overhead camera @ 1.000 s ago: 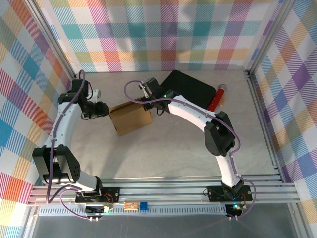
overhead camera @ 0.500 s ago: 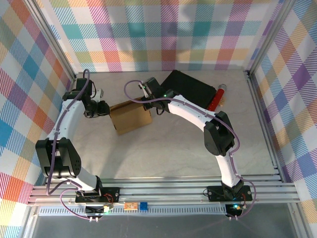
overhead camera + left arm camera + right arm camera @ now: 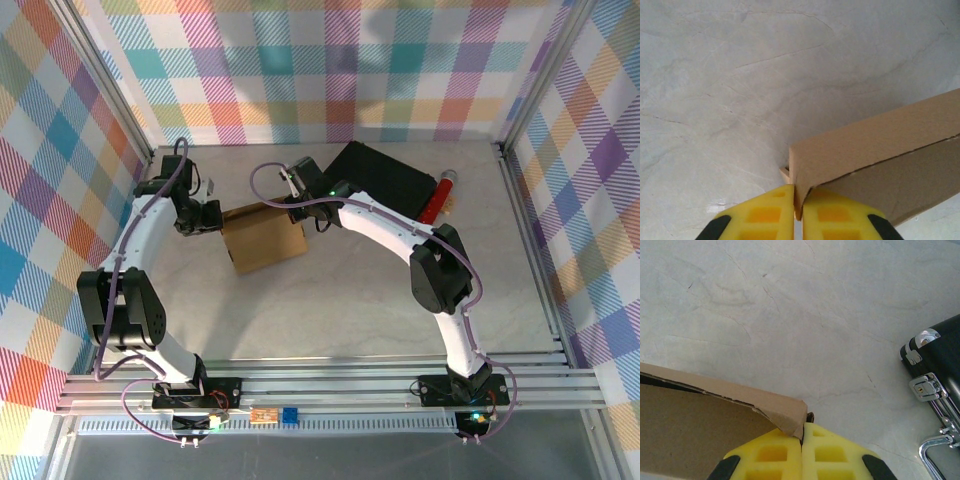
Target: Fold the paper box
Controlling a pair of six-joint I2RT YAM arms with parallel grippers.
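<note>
The paper box [image 3: 264, 236], plain brown cardboard, stands half-formed on the table between the two arms. My left gripper [image 3: 213, 214] is at its left corner, and in the left wrist view the yellow fingers [image 3: 767, 215] are shut on the edge of a cardboard wall [image 3: 875, 142]. My right gripper [image 3: 298, 206] is at the box's far right corner. There the yellow pads [image 3: 830, 452] are shut on the corner of a cardboard flap [image 3: 725, 400].
A black hard case [image 3: 388, 180] with metal latches [image 3: 925, 387] lies behind the box to the right. A red cylinder [image 3: 438, 197] lies at the case's right end. Plaid walls and metal rails surround the grey table [image 3: 330, 300].
My left gripper has moved right to the box's left corner and closed on its cardboard edge. The right arm and the box have stayed put.
</note>
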